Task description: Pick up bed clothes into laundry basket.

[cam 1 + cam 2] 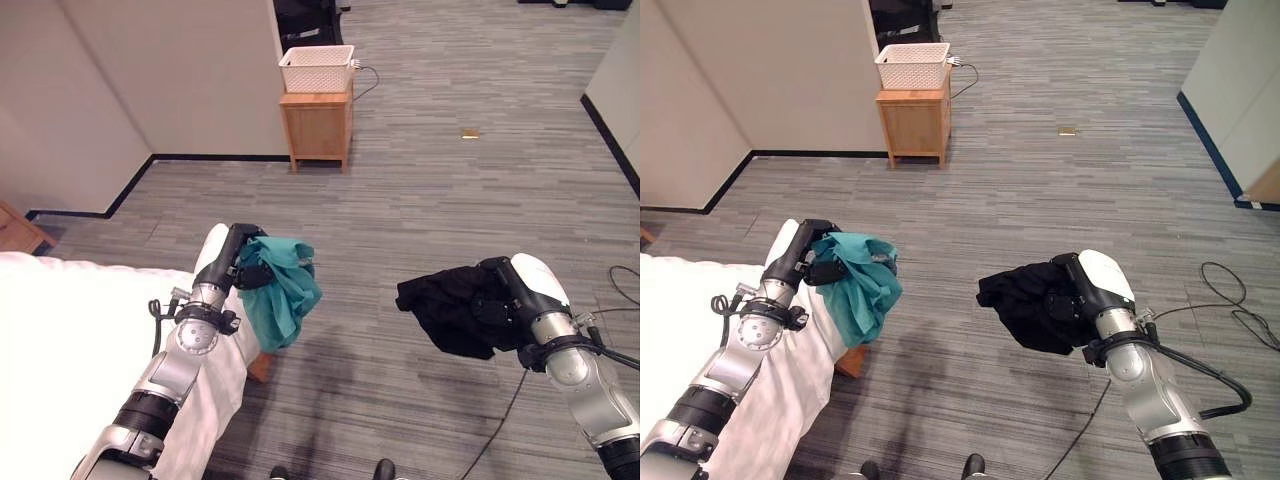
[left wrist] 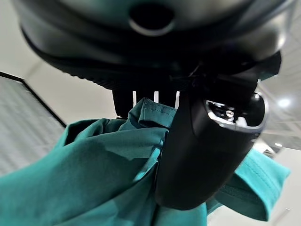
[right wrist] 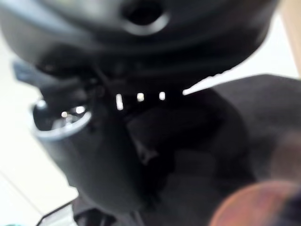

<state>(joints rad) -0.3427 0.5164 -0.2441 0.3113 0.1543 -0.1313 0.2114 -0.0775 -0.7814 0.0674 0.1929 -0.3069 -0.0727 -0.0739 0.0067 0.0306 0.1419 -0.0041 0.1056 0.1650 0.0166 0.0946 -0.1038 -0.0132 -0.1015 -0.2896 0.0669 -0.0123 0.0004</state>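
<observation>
A loosely bunched garment could be shed on the long carry, since the white woven plastic laundry basket (image 1: 317,67) on the small wooden cabinet (image 1: 318,128) stands far off at twelve o'clock. The crumpled teal cloth garment (image 1: 281,287) is clamped in the left hand (image 1: 252,262), draping toward five o'clock below the curled fingers. The crumpled black cloth garment (image 1: 450,307) is clutched in the right hand (image 1: 497,300), bulging toward nine o'clock.

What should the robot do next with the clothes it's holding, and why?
Probably walk forward toward the white laundry basket on the wooden cabinet. The left hand is shut on a teal garment and the right hand on a black garment, both hanging clear of the floor, and the basket stands well ahead across open carpet, beyond either arm.
</observation>
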